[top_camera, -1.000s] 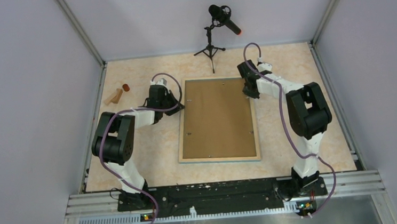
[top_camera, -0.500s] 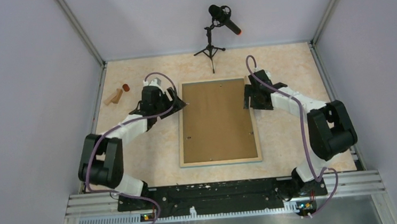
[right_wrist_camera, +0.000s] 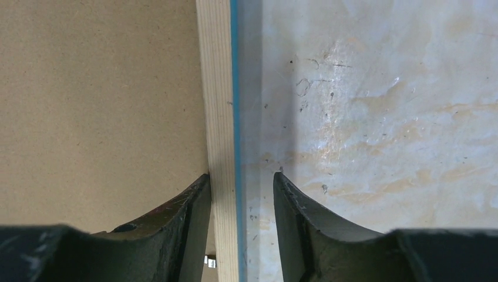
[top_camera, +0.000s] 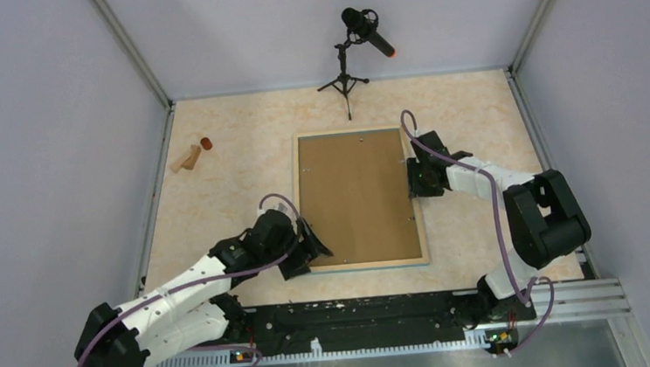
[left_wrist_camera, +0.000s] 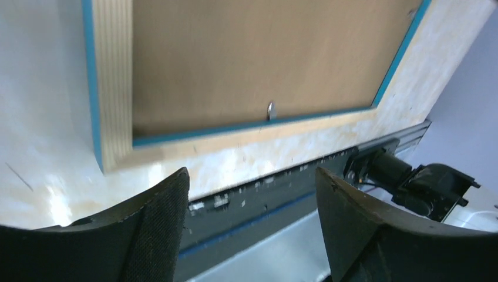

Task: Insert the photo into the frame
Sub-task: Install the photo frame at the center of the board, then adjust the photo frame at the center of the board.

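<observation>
Table [top_camera: 218, 201]: a pale, marbled top is seen, with everything else set on it.
Frame [top_camera: 362, 262]: it is laid flat in the middle of the table, back side up. A light wood rim with a thin blue edge is seen all around.
Backing board [top_camera: 358, 198]: the plain brown board is set inside the frame and fills it from rim to rim.
Photo: it is not seen in any view. Whether it is under the board cannot be told.
Left gripper [top_camera: 314, 253]: it is held just beside the frame's near left corner. The jaws are spread wide and nothing is held between them.
Right gripper [top_camera: 415, 179]: it is placed over the frame's right rim, about halfway along. One finger is seen on the board side and the other on the table side. The jaws are parted, and a gap is left between the outer finger and the blue edge, so the rim is not squeezed.
Microphone stand [top_camera: 346, 68]: it is stood at the far edge of the table, with one leg reaching close to the frame.
Wooden pieces [top_camera: 186, 158]: they are left near the far left side, with a small red-brown bit [top_camera: 205, 143] just beside them.
Metal clip [left_wrist_camera: 271, 110]: a tiny tab is seen on the board at the frame's near rim.
</observation>
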Controlling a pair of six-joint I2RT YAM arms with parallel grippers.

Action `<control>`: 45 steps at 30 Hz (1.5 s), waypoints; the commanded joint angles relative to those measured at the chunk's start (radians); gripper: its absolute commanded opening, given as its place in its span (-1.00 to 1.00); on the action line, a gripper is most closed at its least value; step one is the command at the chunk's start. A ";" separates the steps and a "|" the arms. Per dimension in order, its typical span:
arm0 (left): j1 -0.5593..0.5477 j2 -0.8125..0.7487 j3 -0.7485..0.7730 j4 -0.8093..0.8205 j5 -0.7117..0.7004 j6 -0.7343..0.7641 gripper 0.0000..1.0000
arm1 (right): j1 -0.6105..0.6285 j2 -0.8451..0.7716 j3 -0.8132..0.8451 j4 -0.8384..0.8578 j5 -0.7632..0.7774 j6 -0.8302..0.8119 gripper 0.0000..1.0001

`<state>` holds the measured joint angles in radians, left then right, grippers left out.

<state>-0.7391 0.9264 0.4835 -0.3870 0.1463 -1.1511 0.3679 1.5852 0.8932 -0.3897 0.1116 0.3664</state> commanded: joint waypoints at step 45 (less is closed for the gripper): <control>-0.285 0.391 0.044 -0.007 -0.398 -0.796 -0.49 | 0.254 -0.519 -0.424 0.054 0.255 0.752 -0.92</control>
<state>-1.0512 1.2816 0.4843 -0.2329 -0.1089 -2.0392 0.6067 1.1133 0.4644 -0.3748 0.3599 1.1484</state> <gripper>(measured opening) 0.261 0.056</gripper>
